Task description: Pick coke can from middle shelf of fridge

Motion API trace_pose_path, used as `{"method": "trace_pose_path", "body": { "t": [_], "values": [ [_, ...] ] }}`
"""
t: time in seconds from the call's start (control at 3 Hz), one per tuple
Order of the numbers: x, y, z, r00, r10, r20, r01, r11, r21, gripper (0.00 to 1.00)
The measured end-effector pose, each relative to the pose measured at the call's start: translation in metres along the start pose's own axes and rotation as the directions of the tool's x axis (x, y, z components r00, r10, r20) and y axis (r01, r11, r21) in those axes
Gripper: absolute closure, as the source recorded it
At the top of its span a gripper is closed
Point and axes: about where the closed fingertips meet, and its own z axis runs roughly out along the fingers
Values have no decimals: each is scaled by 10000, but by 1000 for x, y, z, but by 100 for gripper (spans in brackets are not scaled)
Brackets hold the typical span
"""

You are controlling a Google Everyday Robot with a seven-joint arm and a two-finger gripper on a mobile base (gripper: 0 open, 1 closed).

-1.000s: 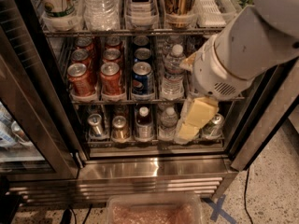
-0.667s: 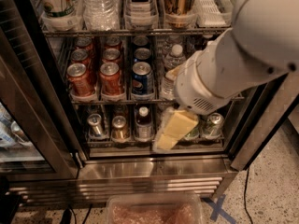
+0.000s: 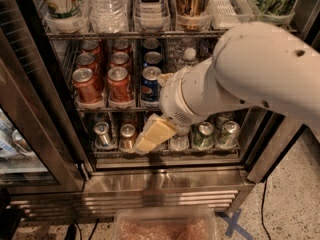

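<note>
Several red coke cans stand in two lanes at the left of the middle shelf (image 3: pixel 100 107) of the fridge (image 3: pixel 165 180); the front two are the left can (image 3: pixel 87 84) and the right can (image 3: pixel 119 83). A blue Pepsi can (image 3: pixel 150 83) stands in the lane to their right. My gripper (image 3: pixel 151 135), cream-coloured, hangs in front of the lower shelf, below the Pepsi can and below right of the front red cans, touching none. The big white arm (image 3: pixel 250 79) hides the right half of the middle shelf.
The top rack holds tall bottles (image 3: pixel 107 4) and cartons. The lower shelf holds silver-topped cans (image 3: pixel 102 133) at left and green cans (image 3: pixel 205 135) at right. The open glass door (image 3: pixel 30 109) stands at left. A clear tray (image 3: pixel 165 225) lies on the floor in front.
The arm has swung to the left. The gripper moved left and a little down, from in front of the lower shelf's right side to below the Pepsi lane.
</note>
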Motion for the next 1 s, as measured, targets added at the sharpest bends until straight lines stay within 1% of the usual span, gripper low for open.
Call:
{"method": "trace_pose_path", "body": {
  "t": [0.33,0.67,1.0],
  "values": [
    [-10,-10,10,9982,159,576,-187,9986,486,0],
    [-10,-10,10,9982,161,577,-189,9986,487,0],
    [-13,-2,25,9932,653,968,-721,9950,687,0]
  ]
}}
